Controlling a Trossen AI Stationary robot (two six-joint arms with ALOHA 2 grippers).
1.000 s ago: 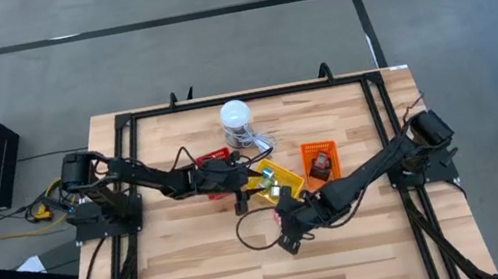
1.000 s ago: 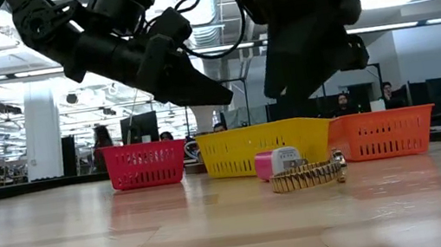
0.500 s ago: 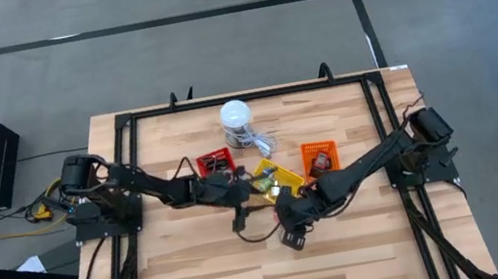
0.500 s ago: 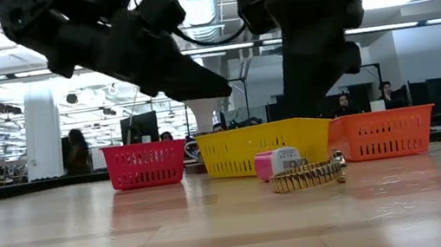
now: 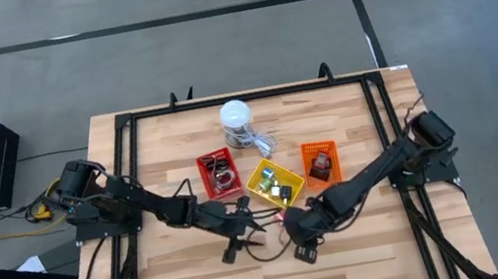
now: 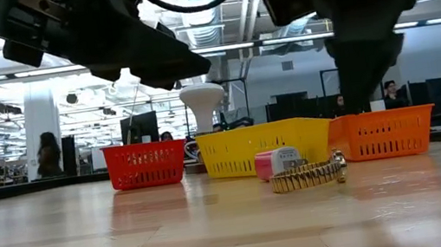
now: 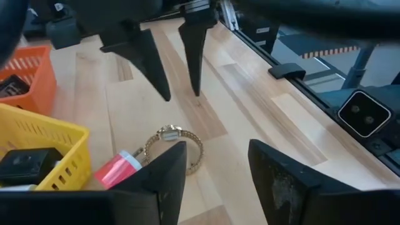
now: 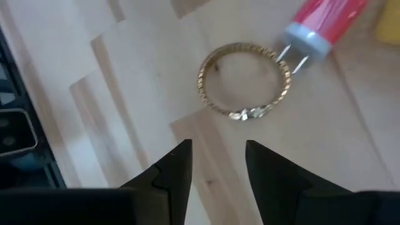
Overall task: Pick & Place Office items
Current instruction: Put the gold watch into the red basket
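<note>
A gold wristwatch lies flat on the wooden table, beside a small red piece with a grey cap [image 8: 319,25]. Both also show in the left wrist view, the wristwatch [image 7: 177,145] and the red piece [image 7: 117,172], and in the low view, the wristwatch [image 6: 309,174]. My left gripper [image 7: 217,147] is open and empty, above the table on one side of the wristwatch. My right gripper [image 8: 217,142] is open and empty, above the table on the wristwatch's other side, its fingers [image 7: 194,56] pointing down. In the high view both grippers, left [image 5: 242,242] and right [image 5: 298,245], are nearer the table's near edge than the trays.
A red tray [image 5: 219,173], a yellow tray [image 5: 274,181] and an orange tray [image 5: 320,160] stand in a row at mid-table, each with small items. A white cylinder with a cable [image 5: 236,116] stands behind them. A black frame [image 5: 126,130] runs around the table. People show in the room beyond.
My left gripper has gone from beside the yellow tray toward the table's near edge. My right gripper has also gone a little toward the near edge. The wristwatch and the red piece have stayed where they were.
</note>
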